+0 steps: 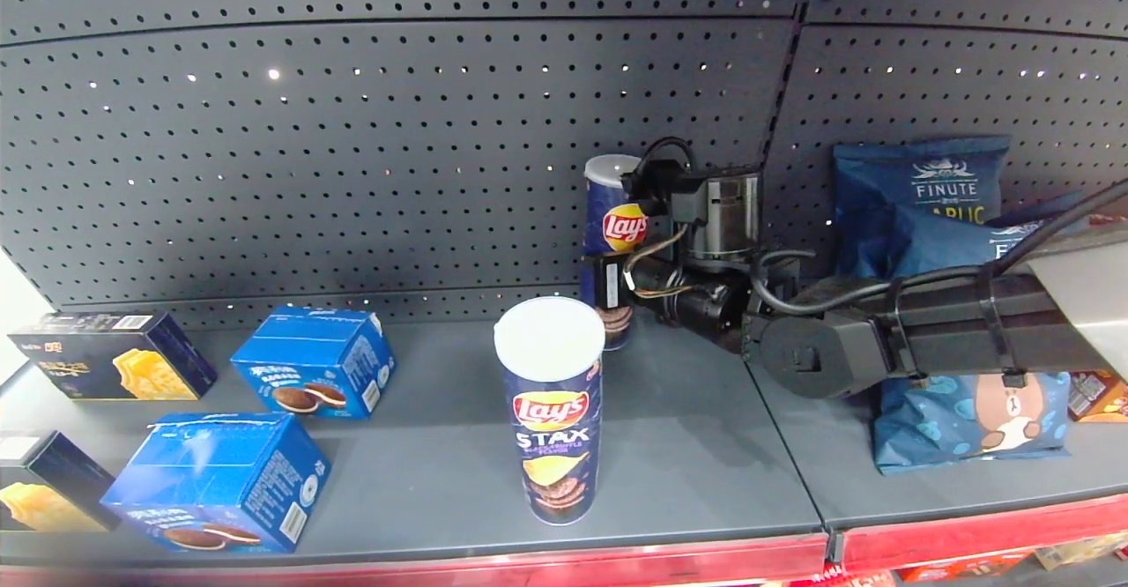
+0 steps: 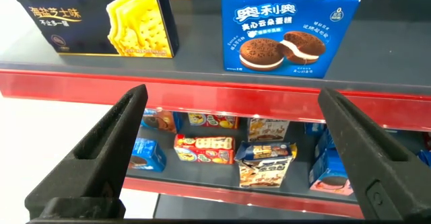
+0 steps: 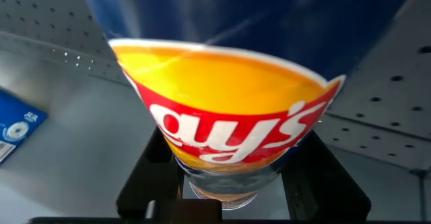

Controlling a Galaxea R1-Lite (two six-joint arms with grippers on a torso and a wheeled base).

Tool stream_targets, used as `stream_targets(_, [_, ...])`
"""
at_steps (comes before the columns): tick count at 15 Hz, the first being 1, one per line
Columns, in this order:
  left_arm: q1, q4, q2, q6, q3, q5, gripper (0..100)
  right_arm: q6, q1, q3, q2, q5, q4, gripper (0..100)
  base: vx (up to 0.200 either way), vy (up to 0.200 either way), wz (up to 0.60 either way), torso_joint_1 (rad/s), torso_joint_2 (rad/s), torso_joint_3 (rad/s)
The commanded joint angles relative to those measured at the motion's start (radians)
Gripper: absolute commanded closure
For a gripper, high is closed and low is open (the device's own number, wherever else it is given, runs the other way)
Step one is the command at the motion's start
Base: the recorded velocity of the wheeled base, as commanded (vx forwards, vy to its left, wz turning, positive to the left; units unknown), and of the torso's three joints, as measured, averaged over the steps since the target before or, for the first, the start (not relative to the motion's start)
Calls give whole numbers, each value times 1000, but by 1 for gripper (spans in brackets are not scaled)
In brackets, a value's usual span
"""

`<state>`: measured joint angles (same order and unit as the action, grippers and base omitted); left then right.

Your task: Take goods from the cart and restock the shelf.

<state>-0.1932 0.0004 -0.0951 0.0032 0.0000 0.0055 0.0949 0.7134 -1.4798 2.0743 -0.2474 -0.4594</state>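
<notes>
The right arm [image 1: 881,331] stretches in from the right across the shelf [image 1: 687,446] to its back. The right jaws are clenched on a tall blue chip can [image 1: 612,217], one jaw on each side of its lower half. The can stands upright just in front of the pegboard wall [image 1: 352,173], white lid up. I cannot tell whether its base touches the shelf or hangs just above it. In the right wrist view the can [image 3: 229,116] sits squarely between the two jaws, its red and yellow label facing the camera.

A second chip can [image 1: 548,411] stands upright nearer the shelf's front edge, well apart from the jaws. To the left lie a blue cookie box [image 1: 313,360], a nearer cookie box [image 1: 216,481] and two dark cracker boxes [image 1: 113,354]. On the right, a blue snack bag [image 1: 921,190] leans against the wall behind the arm, and a bear bag [image 1: 969,419] lies under the arm.

The left jaws are spread wide with nothing between them. They face the shelf's red front edge [image 2: 215,83], with boxes standing on the shelf beyond them.
</notes>
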Motion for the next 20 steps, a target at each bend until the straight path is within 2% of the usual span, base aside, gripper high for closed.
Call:
stream_targets(1, [-2, 0, -2, 0, 0, 1, 0, -3, 1, 1, 18, 0, -16, 100, 0, 0, 0, 0, 0, 0])
stream_targets(7, [-2, 0, -2, 0, 0, 1, 0, -55, -3, -8, 92, 0, -105, 100, 0, 0, 0, 0, 0, 0])
stream_targets(14, [-2, 0, -2, 0, 0, 1, 0, -60, -6, -7, 107, 0, -110, 100, 0, 0, 0, 0, 0, 0])
stream_targets(15, [0, 0, -2, 0, 0, 1, 0, -60, -6, -1, 107, 0, -110, 0, 0, 0, 0, 0, 0, 0])
stream_targets(20, [0, 0, -2, 0, 0, 1, 0, -58, -2, 13, 90, -1, -110, 0, 0, 0, 0, 0, 0, 0])
